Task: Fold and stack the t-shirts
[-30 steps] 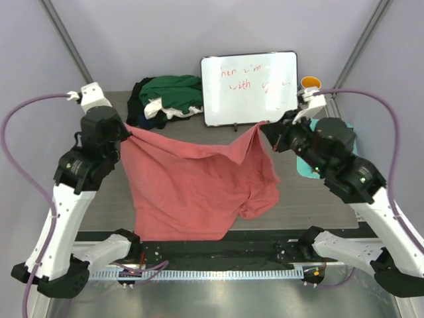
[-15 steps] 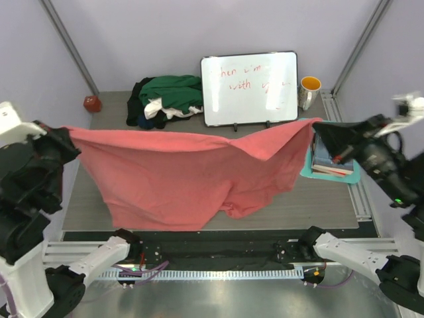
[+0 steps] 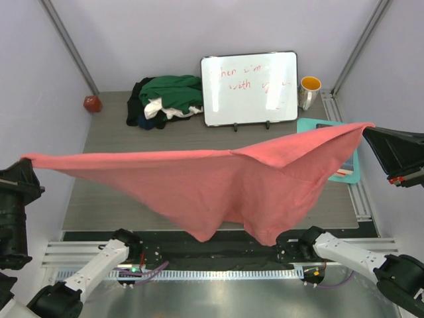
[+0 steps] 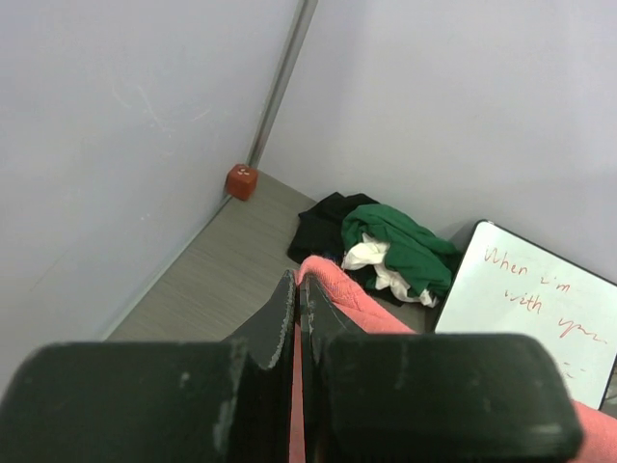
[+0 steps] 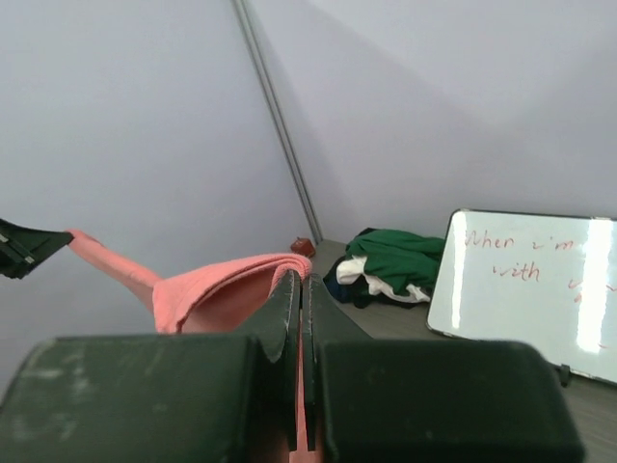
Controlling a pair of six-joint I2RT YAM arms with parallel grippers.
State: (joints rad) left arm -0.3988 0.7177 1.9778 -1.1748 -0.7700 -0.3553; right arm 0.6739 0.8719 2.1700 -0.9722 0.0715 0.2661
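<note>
we see a salmon-pink t-shirt (image 3: 232, 185) stretched in the air across the whole width of the table (image 3: 106, 139), held up at its two ends. the left gripper (image 3: 26, 167) is at the far left edge of the overhead view, clamped tight on one end of the shirt's top edge. the right gripper (image 3: 367, 130) is at the far right, clamped tight on the other end. the top edge runs almost level from the left, then rises toward the right. below it the cloth sags in loose folds, with two low points hanging over the near edge of the table.

in the left wrist view, the two dark fingers (image 4: 275, 323) are pressed together with a thin strip of pink cloth pinched between them. the right wrist view shows its fingers (image 5: 280, 313) pinching the cloth the same way, with the shirt trailing off to the left.

at the back left of the table lies a heap of other t-shirts (image 3: 165, 99): a dark green shirt (image 3: 173, 88) on top, a white shirt (image 3: 155, 106) poking out at the front, and a black shirt (image 3: 138, 109) along the left side. just right of the heap, a white board (image 3: 250, 88) with red writing stands upright. a mug (image 3: 309, 91) with an orange inside stands just beside the board's right edge. a small red object (image 3: 92, 103) rests at the back left corner. a teal mat (image 3: 309, 124) lies on the right side, partly hidden behind the raised shirt.
</note>
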